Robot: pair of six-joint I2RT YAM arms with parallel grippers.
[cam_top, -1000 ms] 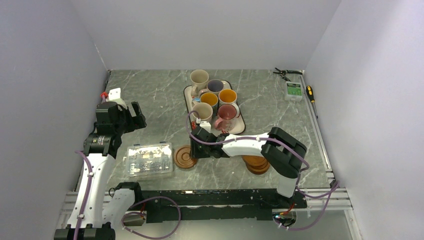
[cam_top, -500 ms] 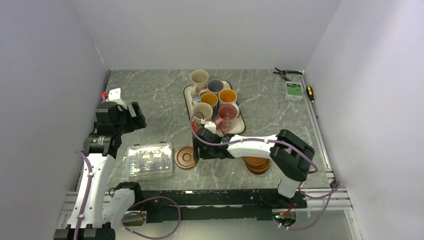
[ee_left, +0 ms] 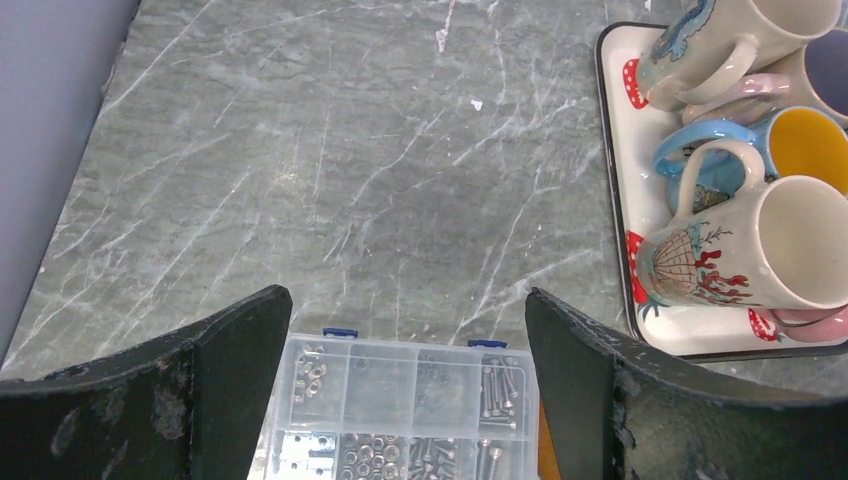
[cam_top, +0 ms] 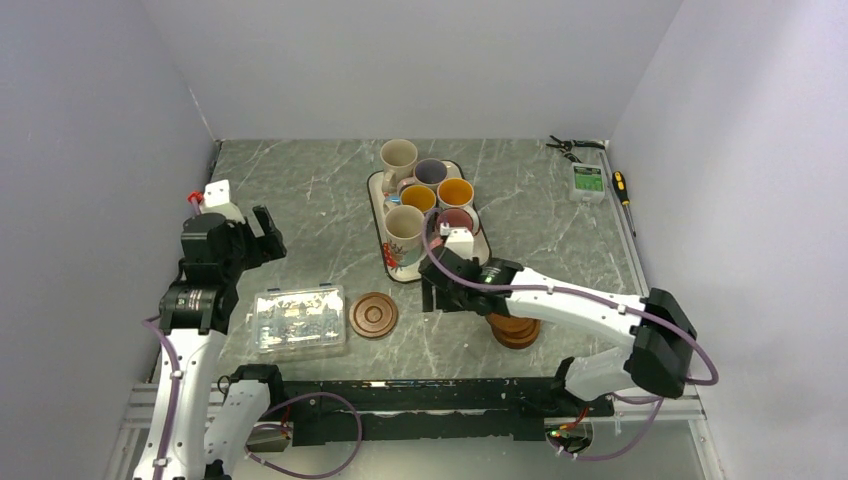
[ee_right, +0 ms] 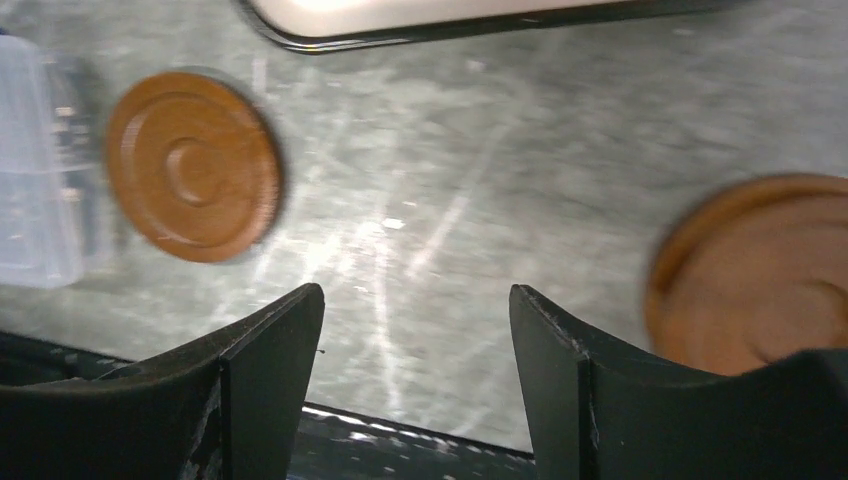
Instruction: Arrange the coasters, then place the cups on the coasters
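One dark-brown coaster (cam_top: 373, 314) (ee_right: 193, 165) lies flat on the table beside the clear box. A stack of coasters (cam_top: 515, 328) (ee_right: 760, 275) sits to its right, partly under my right arm. My right gripper (cam_top: 445, 300) (ee_right: 415, 290) hovers open and empty between the two, over bare table. The cups stand together on the tray (cam_top: 377, 205): cream (cam_top: 399, 157), purple-blue inside (cam_top: 431, 171), two orange inside (cam_top: 456, 191) (cam_top: 419, 197), cream (cam_top: 405, 225) (ee_left: 790, 250) and pink (cam_top: 455, 220), which my right wrist partly hides. My left gripper (cam_top: 262, 232) (ee_left: 408, 295) is open and empty above the box's far edge.
A clear plastic box (cam_top: 298, 318) (ee_left: 400, 410) of screws and nuts lies left of the single coaster. A small green device (cam_top: 587, 181), pliers (cam_top: 568, 147) and a screwdriver (cam_top: 622, 186) lie at the far right. The table's near edge (ee_right: 420, 425) runs some way from my right fingers.
My right gripper opened and drew away to the right from the single coaster, which stays beside the box. My left arm shifted slightly to the left.
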